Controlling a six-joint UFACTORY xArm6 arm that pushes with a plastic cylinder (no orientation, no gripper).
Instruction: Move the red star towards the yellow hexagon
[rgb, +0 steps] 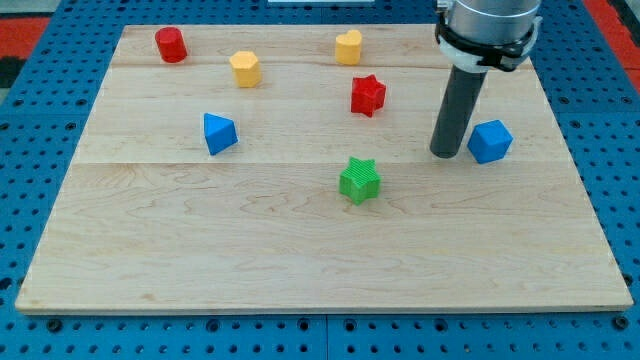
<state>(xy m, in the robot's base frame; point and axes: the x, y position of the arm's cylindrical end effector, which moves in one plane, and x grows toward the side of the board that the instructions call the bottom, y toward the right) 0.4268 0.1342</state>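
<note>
1. The surface (300, 250) is a pale wooden board made of joined planks, filling most of the view, with a blue perforated base showing around its edges.
2. My arm comes in from the view's top right as a grey collar with a straight dark rod below it; my tip (446, 155) rests on the surface right of centre.
3. I carry no pincer, only this rod, so nothing on me is spread, pressed together or pinching.
4. The blue cube-like block (490, 141) sits just beside my tip on the view's right, very near it; I cannot tell whether they touch.
5. The green star (360, 180) lies near the board's middle, below and left of my tip.
6. The red star (368, 95) stands above the green star, left of my rod and apart from it.
7. The blue wedge-like block (219, 133) sits on the left half, well apart from my tip.
8. The yellow hexagon (245, 68) lies toward the view's top left, well left of the red star.
9. The yellow heart (348, 47) is near the top edge, just above the red star.
10. The red cylinder (171, 45) is at the top left corner area.
</note>
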